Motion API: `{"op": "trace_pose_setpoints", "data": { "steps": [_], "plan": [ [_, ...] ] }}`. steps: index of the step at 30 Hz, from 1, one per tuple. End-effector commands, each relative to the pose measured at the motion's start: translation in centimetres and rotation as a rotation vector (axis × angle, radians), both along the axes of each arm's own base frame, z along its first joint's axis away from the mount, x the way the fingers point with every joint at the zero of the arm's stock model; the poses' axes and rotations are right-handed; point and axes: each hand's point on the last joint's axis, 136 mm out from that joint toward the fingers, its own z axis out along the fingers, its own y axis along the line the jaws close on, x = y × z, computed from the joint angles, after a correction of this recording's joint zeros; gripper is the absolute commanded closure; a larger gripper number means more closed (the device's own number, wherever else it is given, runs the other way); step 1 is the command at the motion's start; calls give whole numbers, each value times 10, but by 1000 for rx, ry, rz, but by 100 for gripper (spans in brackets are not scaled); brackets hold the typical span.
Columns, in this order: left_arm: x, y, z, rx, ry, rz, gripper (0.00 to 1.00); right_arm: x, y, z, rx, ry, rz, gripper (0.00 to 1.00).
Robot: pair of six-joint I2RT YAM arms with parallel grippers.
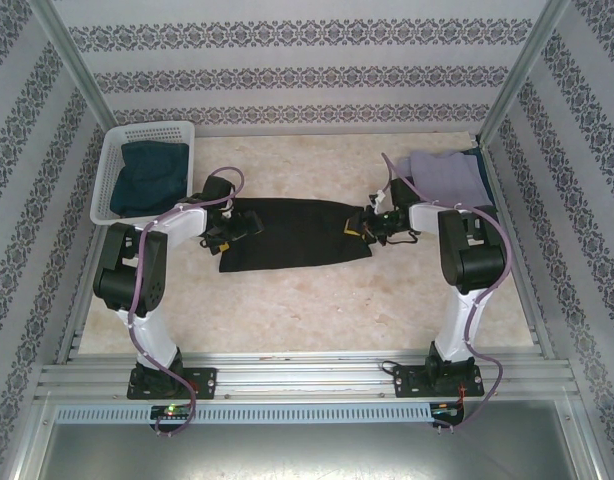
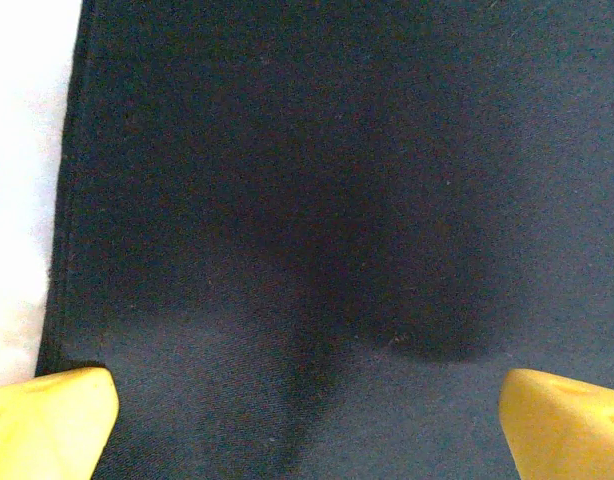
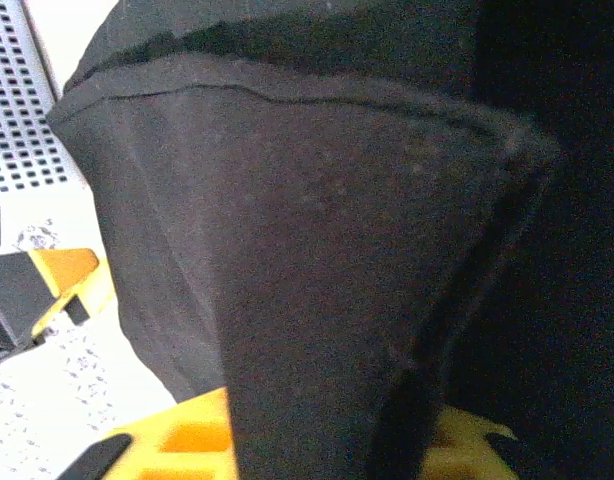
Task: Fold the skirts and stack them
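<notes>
Two yellow fingers (image 3: 187,440) of the right gripper (image 3: 317,440) sit at the bottom of its wrist view. A tent of black cloth rises from between them, so they look clamped on the right end of the black skirt (image 1: 292,238), with its stitched edge lifted off the table (image 1: 287,310). In the top view, the right gripper (image 1: 372,225) is at that end of the garment. The left gripper (image 1: 227,228) is at the opposite end. Its fingertips (image 2: 77,410) are spread wide and grasp nothing, with flat dark fabric between them and the skirt's left edge just beside one tip.

The black skirt lies in the middle of the table between the two arms. It is spread flat apart from the raised right end. Its long axis runs left to right. The left end looks broader and the right end a little narrower, so it tapers toward the right arm. Which end is the waistband I cannot tell.

At the far right lies a folded lavender-grey skirt (image 1: 447,175), with a sliver of dark blue (image 1: 479,165) showing at its right edge, possibly another skirt in the same stack. At the far left, a white basket (image 1: 147,128) holds a bundled dark blue skirt (image 1: 147,178), not yet laid out.

I judge the task to be roughly half done. The black skirt's first fold is only starting, and the basket's skirt is still to be folded and stacked.
</notes>
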Motion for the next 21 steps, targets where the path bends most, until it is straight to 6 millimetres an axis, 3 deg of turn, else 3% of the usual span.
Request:
{"op": "trace_pose_setpoints", "data": {
  "steps": [1, 5, 11, 14, 21],
  "plan": [
    [-42, 13, -45, 43, 199, -3, 0, 7, -10, 3, -48, -36, -38, 85],
    [-42, 9, -42, 23, 196, -4, 0, 0, -12, 21, -204, -66, -26, 100],
    [-31, -5, -29, -17, 147, -17, 0, -8, -5, 49, -553, -70, -14, 100],
    [-29, -9, -35, -37, 159, -17, 0, -6, 19, 63, -611, -95, -15, 100],
    [-29, -14, -38, -54, 155, -21, 0, 3, 106, 87, -538, -158, 64, 100]
  ]
}}
